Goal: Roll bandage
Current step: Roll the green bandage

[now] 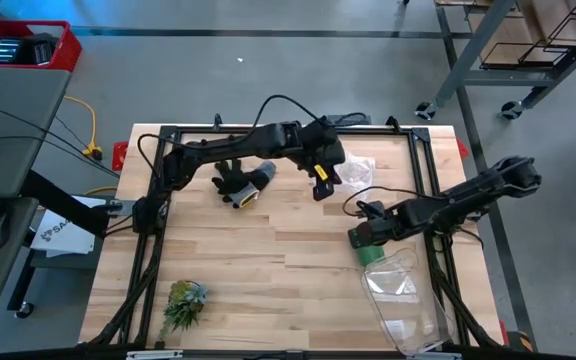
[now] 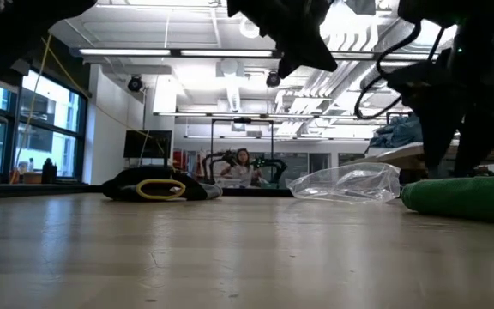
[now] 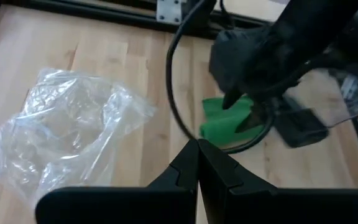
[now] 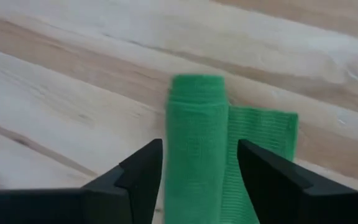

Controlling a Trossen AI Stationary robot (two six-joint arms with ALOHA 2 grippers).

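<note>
You see the pale wooden plank desk (image 1: pixel 268 260) carrying everything. At its 5 o'clock edge lies a clear plastic container (image 1: pixel 403 290). At 3 o'clock, the green rolled fabric bandage (image 4: pixel 197 149) rests on the desk, between the spread fingers of the right gripper (image 4: pixel 199 171). At 12 o'clock, the left gripper (image 3: pixel 197 163) hangs pressed together, empty.

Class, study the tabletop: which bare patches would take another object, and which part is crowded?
Bare wood lies between the glove, the plant tuft and the bandage. The right side is crowded: the open right gripper straddles the bandage, beside a plastic bag and a clear plastic container.
</note>
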